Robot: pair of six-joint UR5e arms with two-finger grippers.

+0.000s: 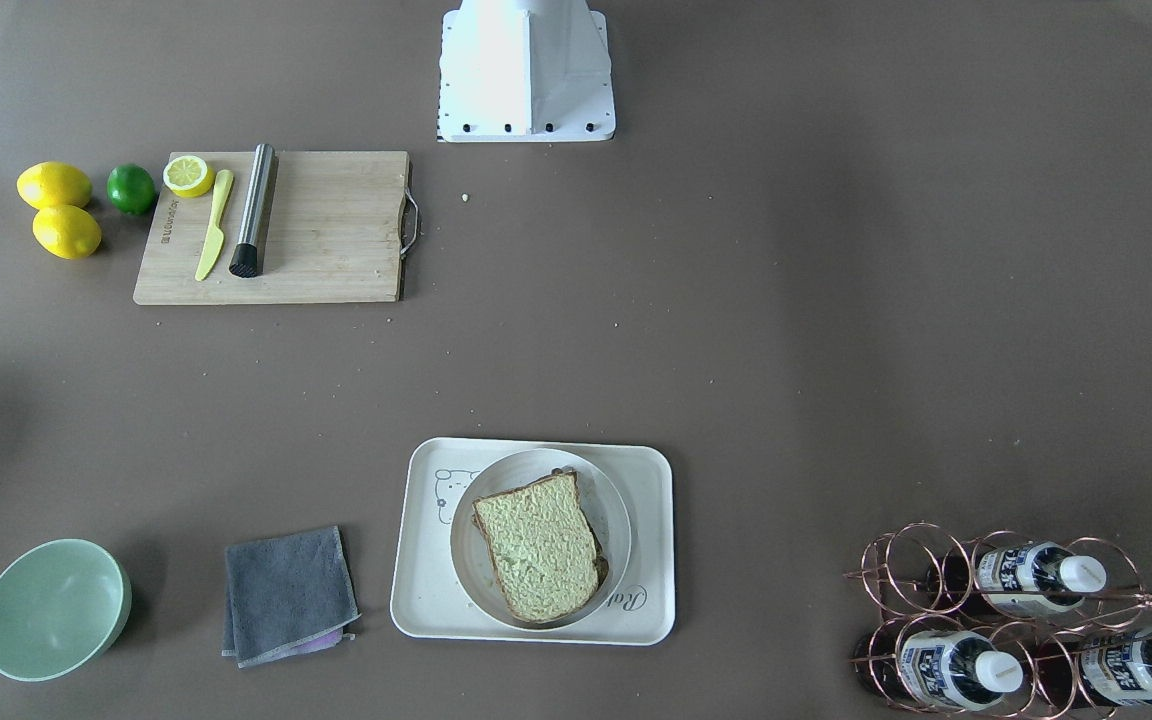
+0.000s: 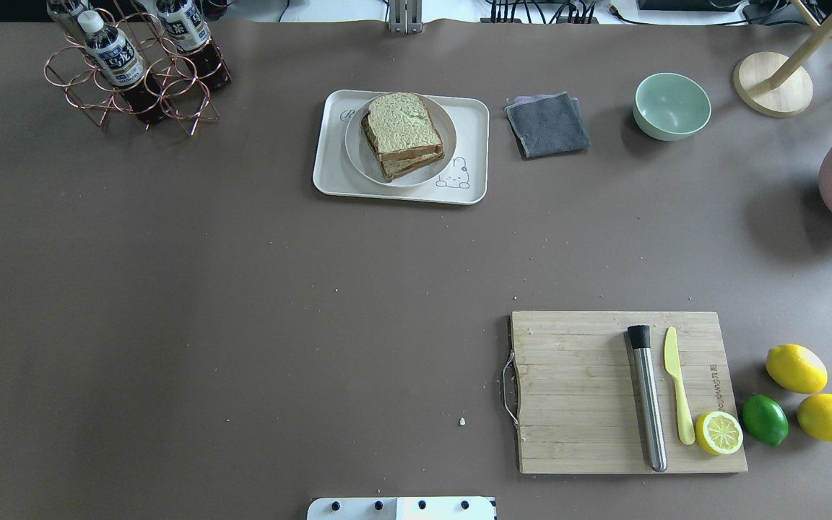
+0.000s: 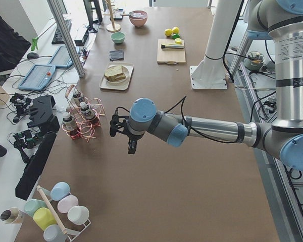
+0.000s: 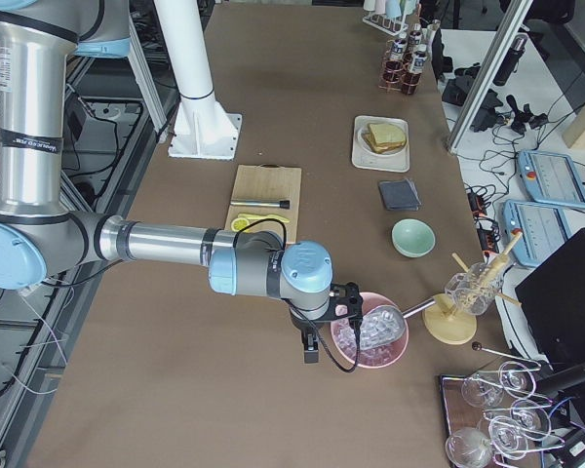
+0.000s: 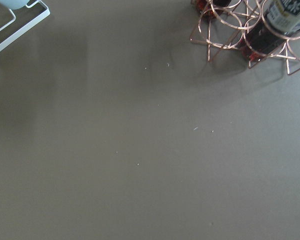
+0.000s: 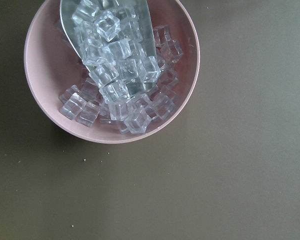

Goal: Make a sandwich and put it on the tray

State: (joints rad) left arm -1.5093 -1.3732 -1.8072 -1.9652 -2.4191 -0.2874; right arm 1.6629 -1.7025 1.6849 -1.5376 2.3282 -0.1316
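The sandwich [image 1: 541, 545] lies on a round white plate [image 1: 536, 468], and the plate stands on the cream-white tray [image 1: 651, 520] at the table's operator side. It also shows in the overhead view [image 2: 403, 133] as two stacked toast slices; the egg is hidden between them. My left gripper [image 3: 112, 126] hovers over bare table near the bottle rack, far from the tray. My right gripper [image 4: 349, 297] hovers over a pink bowl of ice [image 6: 110, 70]. Both show only in the side views, and both are open.
A wooden cutting board [image 2: 575, 390] holds a steel muddler [image 2: 647, 397], a yellow knife [image 2: 678, 393] and a half lemon [image 2: 719, 432]. Two lemons and a lime [image 2: 764, 419] lie beside it. A grey cloth [image 2: 547, 124], a green bowl [image 2: 672, 105] and a copper bottle rack [image 2: 134, 72] stand along the operator edge.
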